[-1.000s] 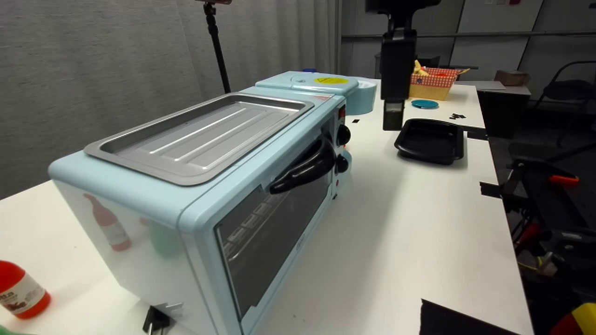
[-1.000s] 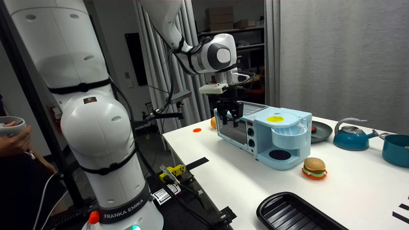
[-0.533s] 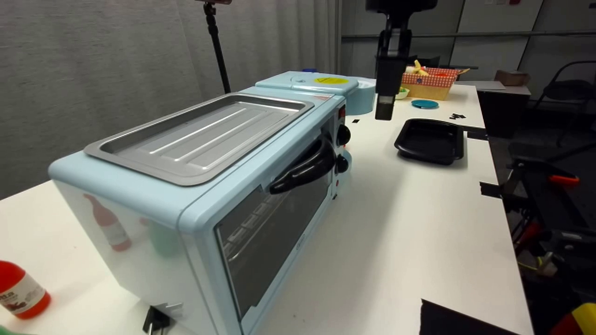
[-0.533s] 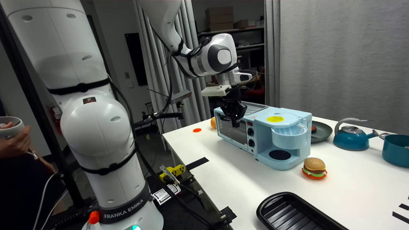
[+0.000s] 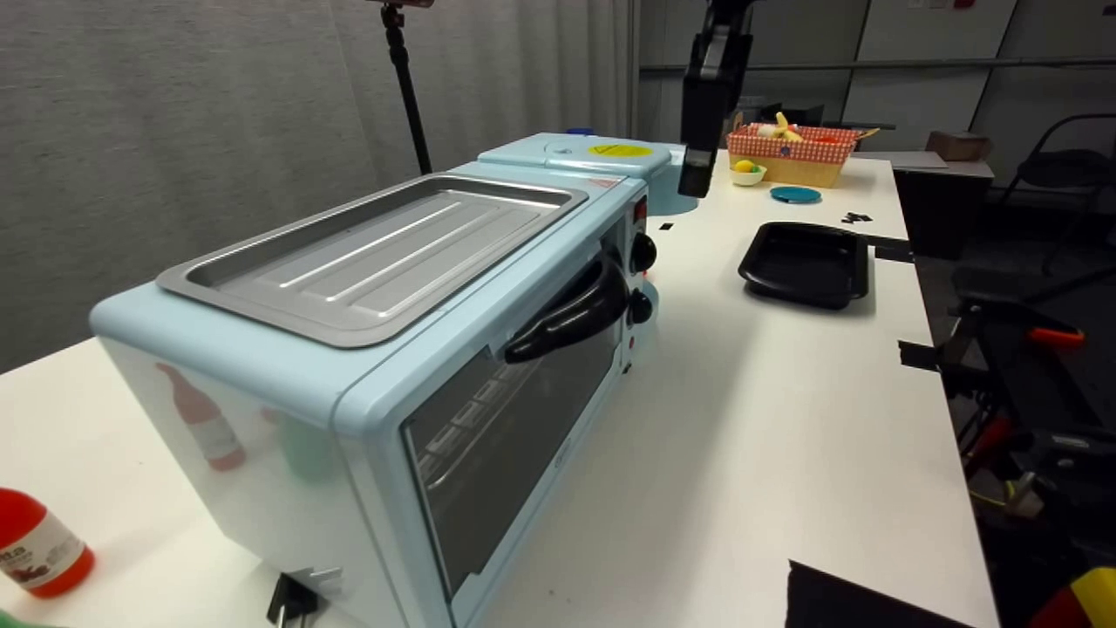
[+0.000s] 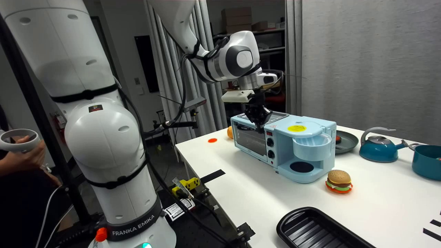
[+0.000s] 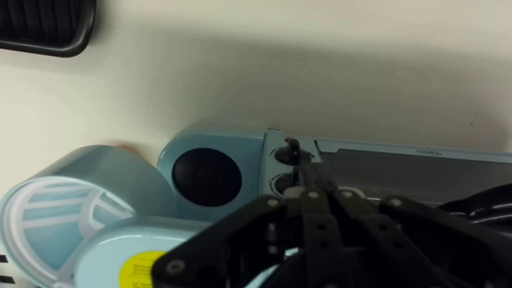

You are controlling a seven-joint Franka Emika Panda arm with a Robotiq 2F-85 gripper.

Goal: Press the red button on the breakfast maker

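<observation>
jaws, one pair, pinched together and holding nothing, poised just in front of, by my eye not touching, the red button [image 5: 641,209] on the pale-blue breakfast maker [image 5: 377,377], whose long side runs along the bench [image 5: 741,419].

a rounded teal kettle [image 6: 378,151] stands between a round grey pan [image 6: 349,144] and a round teal pot [image 6: 428,162]; a brown-bunned toy burger [image 6: 339,181] and a black rectangular tray [image 6: 317,230] lie on the white table [image 6: 248,191].
</observation>
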